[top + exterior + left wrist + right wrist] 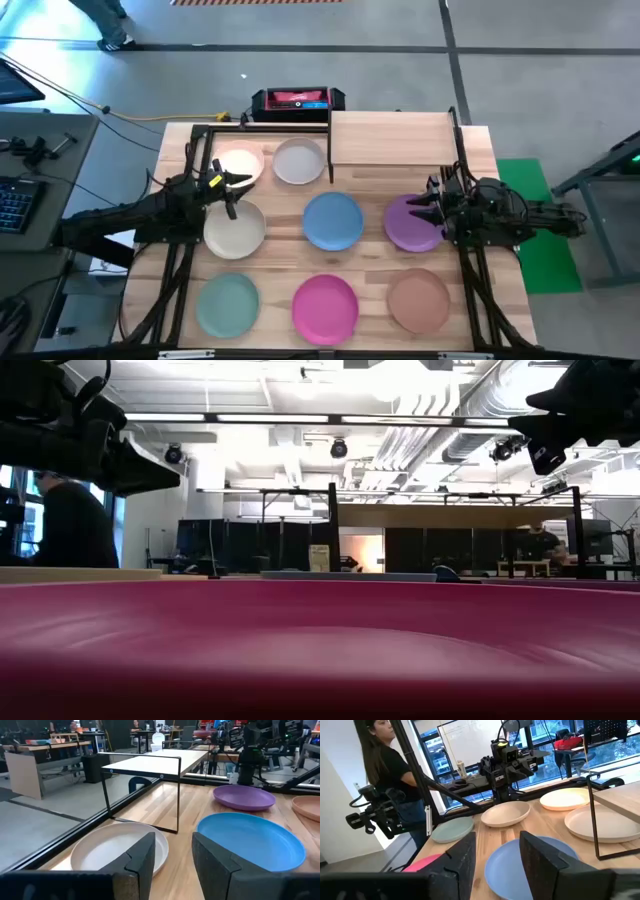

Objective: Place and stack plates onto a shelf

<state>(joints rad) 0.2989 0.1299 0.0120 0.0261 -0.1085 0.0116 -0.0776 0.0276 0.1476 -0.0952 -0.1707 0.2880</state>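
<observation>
Eight plates lie flat on the wooden counter (480, 150), none yet on the shelf (390, 138), which stands bare at the back right. In the back row, left of the shelf, sit the pink plate (238, 161) and the grey-white plate (299, 161). The middle row holds the cream plate (235, 230), the blue plate (332, 220) and the purple plate (412, 222). At the front lie the teal plate (228, 305), the magenta plate (325, 305) and the tan plate (418, 299).

The left gripper (236, 184) hovers between the pink and cream plates, its fingers (142, 860) spread apart and holding nothing. The right gripper (425, 202) hangs over the purple plate's right edge, likewise released and empty, fingers (542, 857) parted.

A black-and-red box (297, 100) sits behind the counter; any lettering on it is too small to read. In the right wrist view, a person (390, 770) in a dark top stands beyond the counter's left side. No brand or label can be read on the plates or the shelf.
</observation>
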